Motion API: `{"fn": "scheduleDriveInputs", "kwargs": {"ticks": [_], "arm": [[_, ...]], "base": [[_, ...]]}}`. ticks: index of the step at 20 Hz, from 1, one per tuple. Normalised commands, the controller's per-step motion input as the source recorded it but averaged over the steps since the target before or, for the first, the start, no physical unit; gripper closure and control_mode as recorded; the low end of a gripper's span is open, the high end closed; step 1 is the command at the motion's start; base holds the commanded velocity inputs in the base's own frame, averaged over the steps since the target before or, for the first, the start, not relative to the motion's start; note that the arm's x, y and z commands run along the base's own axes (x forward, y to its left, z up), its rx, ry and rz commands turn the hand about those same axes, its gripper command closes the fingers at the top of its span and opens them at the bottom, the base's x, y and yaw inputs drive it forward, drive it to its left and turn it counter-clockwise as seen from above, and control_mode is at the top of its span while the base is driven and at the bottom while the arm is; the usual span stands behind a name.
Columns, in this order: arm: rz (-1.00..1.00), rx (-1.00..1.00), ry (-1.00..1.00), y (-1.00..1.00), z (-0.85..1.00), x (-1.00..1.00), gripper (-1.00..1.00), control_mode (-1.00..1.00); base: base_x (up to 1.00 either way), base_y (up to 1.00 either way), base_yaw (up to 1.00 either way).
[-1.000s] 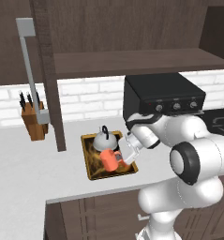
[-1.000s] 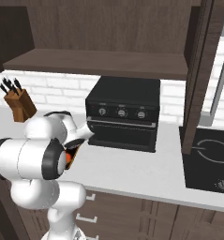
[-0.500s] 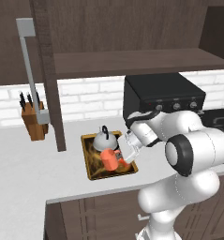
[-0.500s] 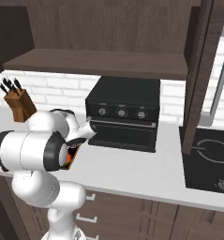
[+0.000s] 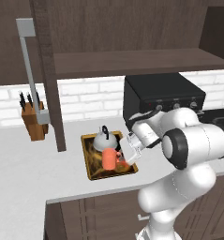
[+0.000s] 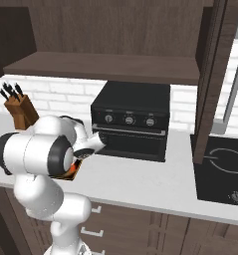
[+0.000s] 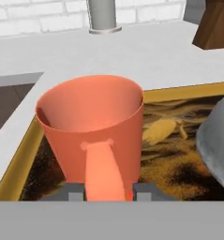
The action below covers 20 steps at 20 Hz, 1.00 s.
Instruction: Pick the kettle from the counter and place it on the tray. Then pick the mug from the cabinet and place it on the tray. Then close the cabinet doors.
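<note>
On the tray [image 7: 188, 91], the mug [image 7: 97, 129] stands upright beside the kettle [image 7: 219, 140]; gripper [image 7: 105, 191] fingers sit narrowly apart, flanking its handle, contact unclear.

Knife block [image 5: 33, 123]: brown, by the brick wall.
Black oven [image 6: 132, 119]: three knobs.
Cooktop [image 6: 225, 169]: black, far right.
</note>
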Motion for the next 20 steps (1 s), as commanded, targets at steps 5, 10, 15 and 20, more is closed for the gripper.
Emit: {"fn": "scheduleDriveInputs", "kwargs": {"ticks": [5, 10, 15, 20], "arm": [[0.0, 0.0, -0.02, -0.3, -0.29, -0.03, -1.0, -1.0], [0.01, 0.0, -0.12, -0.06, 0.26, -0.04, -1.0, -1.0], [0.0, 0.0, -0.07, 0.03, 0.85, -0.29, -1.0, -1.0], [0.0, 0.0, 0.0, 0.0, 0.74, -0.54, -1.0, -1.0]], "base": [[0.0, 0.0, 0.0], [0.0, 0.0, 0.0], [0.0, 0.0, 0.0], [0.0, 0.0, 0.0]]}}
